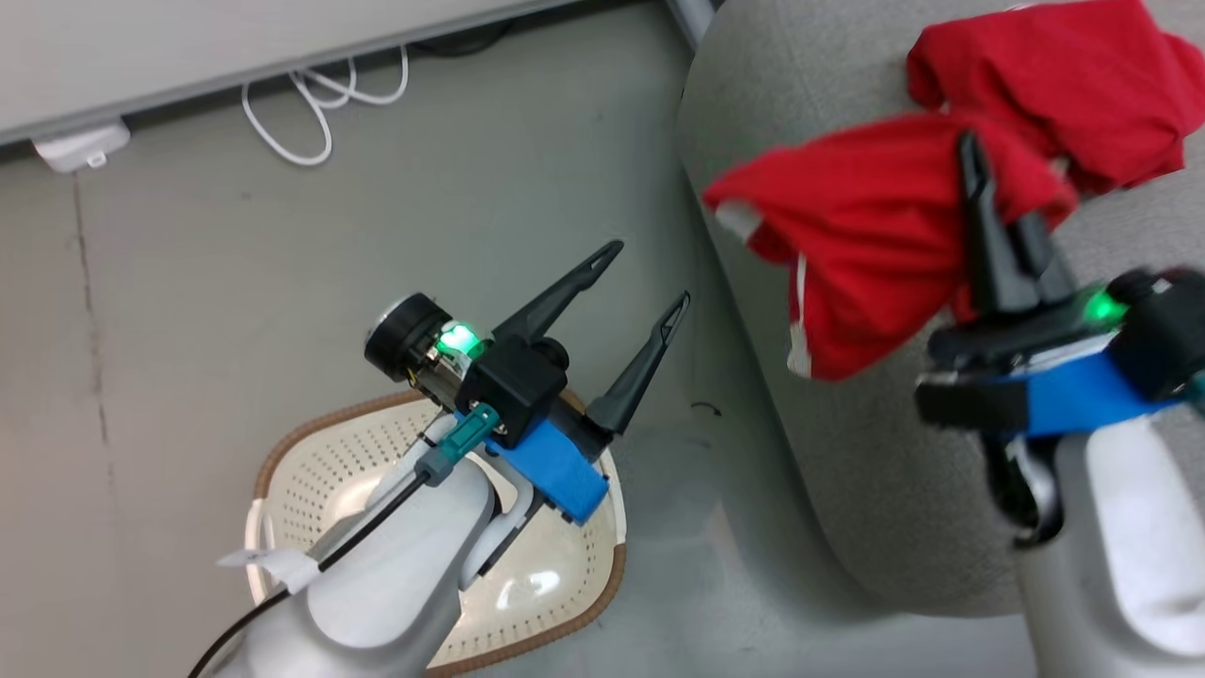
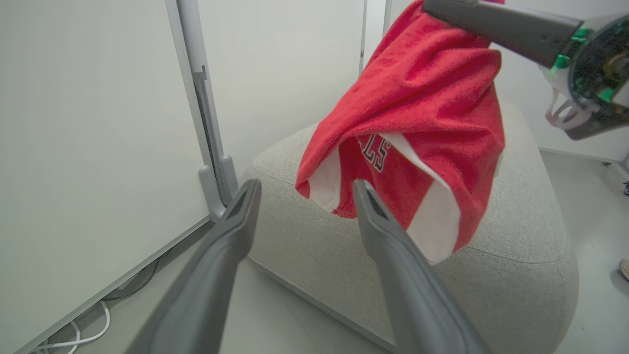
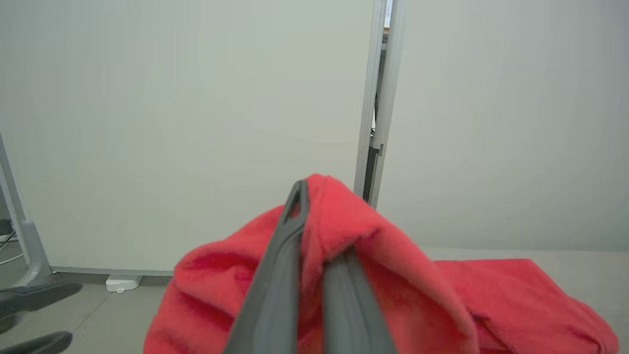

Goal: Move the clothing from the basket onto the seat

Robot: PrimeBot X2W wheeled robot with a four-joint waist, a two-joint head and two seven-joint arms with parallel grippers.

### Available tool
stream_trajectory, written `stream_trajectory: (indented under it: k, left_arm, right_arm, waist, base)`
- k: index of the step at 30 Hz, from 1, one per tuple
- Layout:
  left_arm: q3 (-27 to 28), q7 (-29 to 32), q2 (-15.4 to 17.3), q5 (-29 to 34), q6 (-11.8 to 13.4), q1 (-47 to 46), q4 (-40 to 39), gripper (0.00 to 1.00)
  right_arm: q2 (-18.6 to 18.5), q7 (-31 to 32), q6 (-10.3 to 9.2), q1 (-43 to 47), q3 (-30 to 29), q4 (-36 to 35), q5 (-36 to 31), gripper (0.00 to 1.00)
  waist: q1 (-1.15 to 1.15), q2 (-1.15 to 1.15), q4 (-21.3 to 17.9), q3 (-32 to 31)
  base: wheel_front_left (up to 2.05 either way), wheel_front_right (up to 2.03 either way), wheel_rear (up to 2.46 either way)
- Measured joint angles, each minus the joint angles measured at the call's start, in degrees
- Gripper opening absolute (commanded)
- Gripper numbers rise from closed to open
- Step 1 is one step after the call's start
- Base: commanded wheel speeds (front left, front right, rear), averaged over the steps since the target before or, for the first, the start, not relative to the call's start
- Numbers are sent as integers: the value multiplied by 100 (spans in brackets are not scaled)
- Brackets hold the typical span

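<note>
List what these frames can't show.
- Head view: basket floor, mostly covered by the left forearm; its contents can't be confirmed.
- Left wrist view: lettering on the striped garment, mostly under a fold.
- Right wrist view: right pincer, one fingertip buried in that garment.
- Head view: plain red garment and seat, cut off at the frame's edges.

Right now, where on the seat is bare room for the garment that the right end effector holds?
Bare grey cushion shows on the seat, between the hanging striped garment and the near rounded edge, just left of the right end effector. The far part is crowded: the plain red garment lies there, close to the striped one.
</note>
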Motion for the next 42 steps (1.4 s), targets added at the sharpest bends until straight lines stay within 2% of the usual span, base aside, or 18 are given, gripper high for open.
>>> stream_trajectory:
  k: [8, 16, 22, 29, 35, 42]
  left_arm:
    - [51, 29, 126, 91, 29, -336, -151, 100]
    - [55, 35, 211, 201, 45, -619, -248, 100]
    - [37, 54, 226, 250, 51, -806, -314, 100]
    - [1, 54, 280, 268, 60, -837, -322, 100]
    - [-24, 69, 318, 268, 60, -907, -336, 100]
    - [-63, 80, 346, 266, 62, -939, -339, 100]
  right_arm:
    - [-399, 0, 0, -1446, -579, -302, -119, 0]
    - [-1087, 0, 0, -2776, -1332, -347, -257, 0]
    - [-1881, 0, 1, -3437, -1896, 74, -268, 0]
    - [-2443, 0, 0, -3538, -2434, 887, -80, 0]
    - [-2479, 0, 0, -3301, -2659, 1796, 11, 0]
    - [-2158, -1, 1, -3075, -2586, 2646, 43, 0]
  waist:
    - [0, 0, 125, 706]
    - [1, 0, 246, 1420]
    - [0, 0, 290, 1801]
    - [0, 0, 255, 2065]
    - [0, 0, 252, 2197]
    - [0, 0, 247, 2259]
  base:
    - [0, 0, 0]
    - [0, 0, 0]
    - [0, 0, 0]
    - [0, 0, 0]
    - [0, 0, 0]
    - [0, 0, 0]
